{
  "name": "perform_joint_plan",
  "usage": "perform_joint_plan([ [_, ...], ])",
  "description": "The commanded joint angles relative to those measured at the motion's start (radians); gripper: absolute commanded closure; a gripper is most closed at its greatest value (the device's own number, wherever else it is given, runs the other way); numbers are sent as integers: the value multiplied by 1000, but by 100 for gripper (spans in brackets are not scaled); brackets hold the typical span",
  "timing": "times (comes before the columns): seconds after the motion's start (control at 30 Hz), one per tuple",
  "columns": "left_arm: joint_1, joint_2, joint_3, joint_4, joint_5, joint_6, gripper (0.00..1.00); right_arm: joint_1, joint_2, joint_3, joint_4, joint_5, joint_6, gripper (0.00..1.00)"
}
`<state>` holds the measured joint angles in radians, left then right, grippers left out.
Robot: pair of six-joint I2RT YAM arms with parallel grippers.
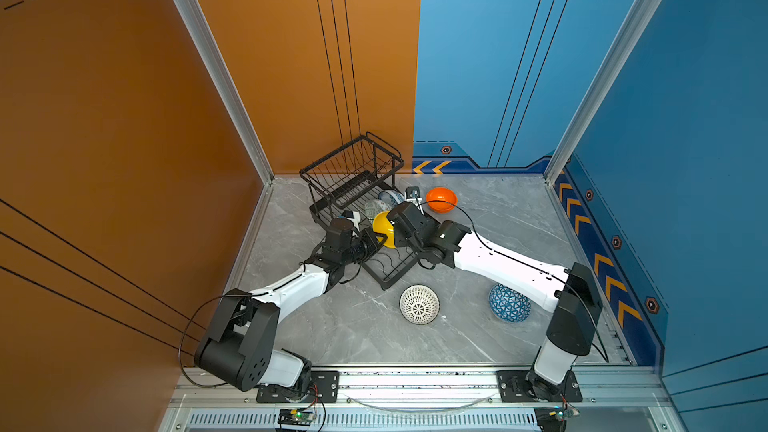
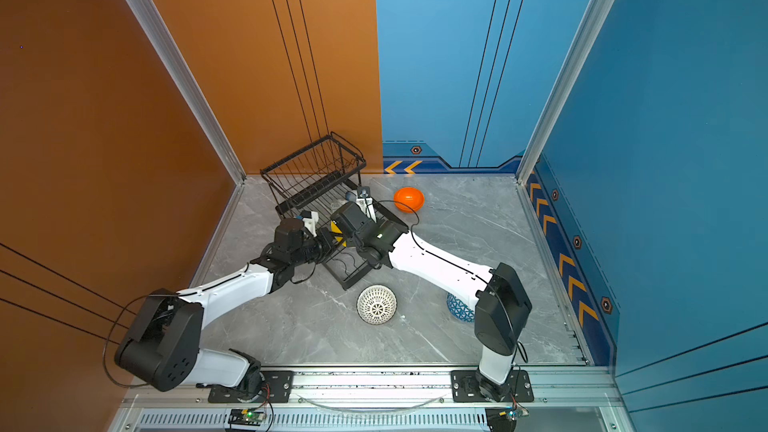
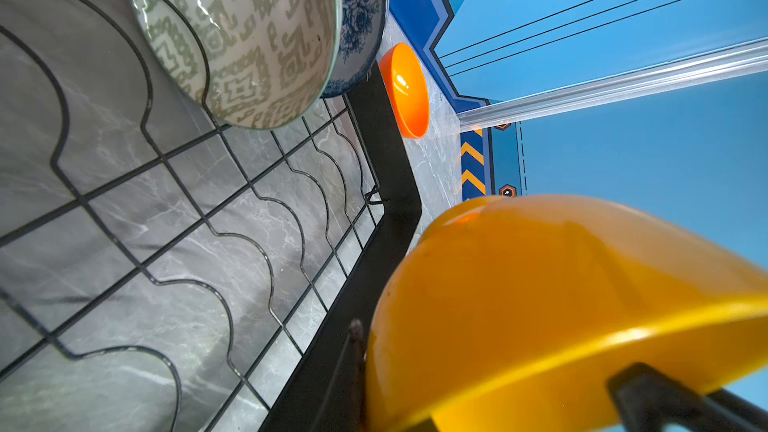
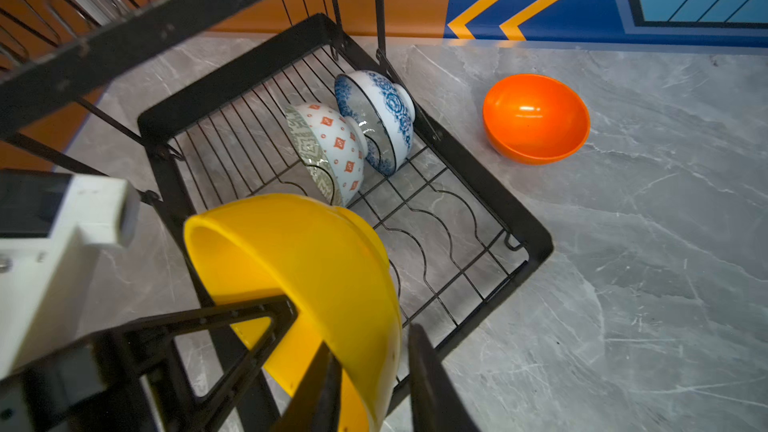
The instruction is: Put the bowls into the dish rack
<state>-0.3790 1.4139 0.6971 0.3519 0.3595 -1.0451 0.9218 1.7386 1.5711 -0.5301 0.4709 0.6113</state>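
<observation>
- Yellow bowl (image 4: pixel 311 268) above dish rack (image 3: pixel 399 176): left tool (image 1: pixel 380 240) clamps it, right tool (image 4: pixel 372 342) half-open astride its rim.
- Racked: green bowl (image 4: pixel 328 147), floral bowl (image 4: pixel 390 110). Beside rack: orange bowl (image 4: pixel 536 118), lattice bowl (image 1: pixel 419 304), triangle bowl (image 1: pixel 509 303).

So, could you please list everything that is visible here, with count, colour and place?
dish rack: one, black wire, back left of table
green-patterned bowl: one, pale green, on edge in rack's lower tray
floral bowl: one, white and blue, on edge next to it
yellow bowl: one, yellow, held over the tray
orange bowl: one, orange, upright on table, right of rack
lattice bowl: one, white, upright, front of table
triangle bowl: one, blue, upright, front right
table: one, grey marble
left gripper: one, black, shut on yellow bowl
right gripper: one, black, open around its rim
</observation>
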Motion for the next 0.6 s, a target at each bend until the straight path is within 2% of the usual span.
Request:
perform_joint_plan([
  [0.0, -1, -45, -18, 61, -22, -15, 100, -11, -61, -38, 35, -52, 18, 62],
  [0.17, -1, -64, -42, 101, -24, -43, 100, -20, -106, -102, 71, -102, 29, 49],
  [0.37, 0, -64, -84, 201, -21, -100, 100, -40, -182, -252, 240, -250, 82, 27],
  [0.43, -1, -60, -94, 234, -18, -115, 100, -40, -190, -278, 266, -263, 95, 25],
  [0.57, -1, -50, -101, 278, -2, -144, 100, -39, -191, -318, 310, -244, 122, 26],
])
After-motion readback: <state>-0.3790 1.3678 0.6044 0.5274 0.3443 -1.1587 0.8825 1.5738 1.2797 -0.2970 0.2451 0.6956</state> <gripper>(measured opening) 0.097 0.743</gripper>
